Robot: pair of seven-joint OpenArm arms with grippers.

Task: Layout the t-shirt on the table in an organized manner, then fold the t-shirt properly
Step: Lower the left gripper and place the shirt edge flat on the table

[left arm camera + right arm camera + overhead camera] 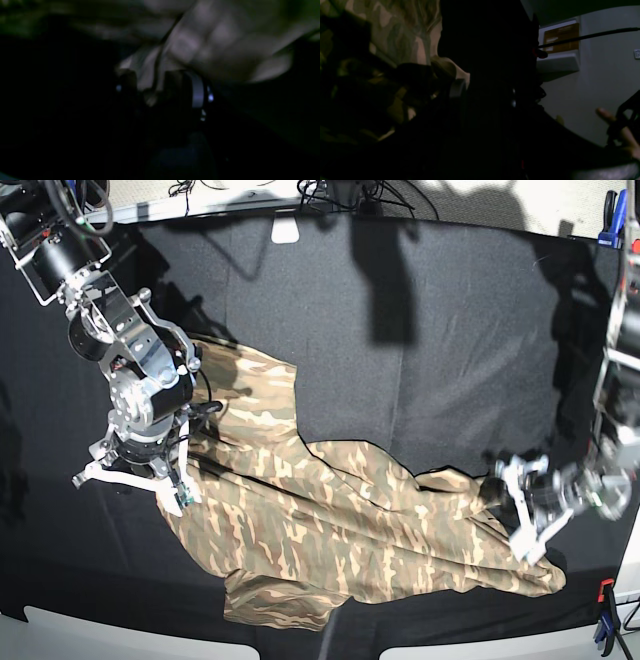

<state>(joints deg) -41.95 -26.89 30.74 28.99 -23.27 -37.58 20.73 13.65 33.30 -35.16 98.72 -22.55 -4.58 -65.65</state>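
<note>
Soft, limp t-shirt [340, 540] sags near the table's [420, 330] front edge, both grippers [520, 515] part open at its ends.

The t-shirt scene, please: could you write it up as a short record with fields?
shirt: t-shirt, camouflage, stretched and rumpled, not yet flat or folded
surface: table under black cloth
left gripper: at the shirt's right end in the base view; left wrist view shows cloth between its fingers
right gripper: at the shirt's left end in the base view, part open and empty
clamps: blue clamp at the far right corner
</note>
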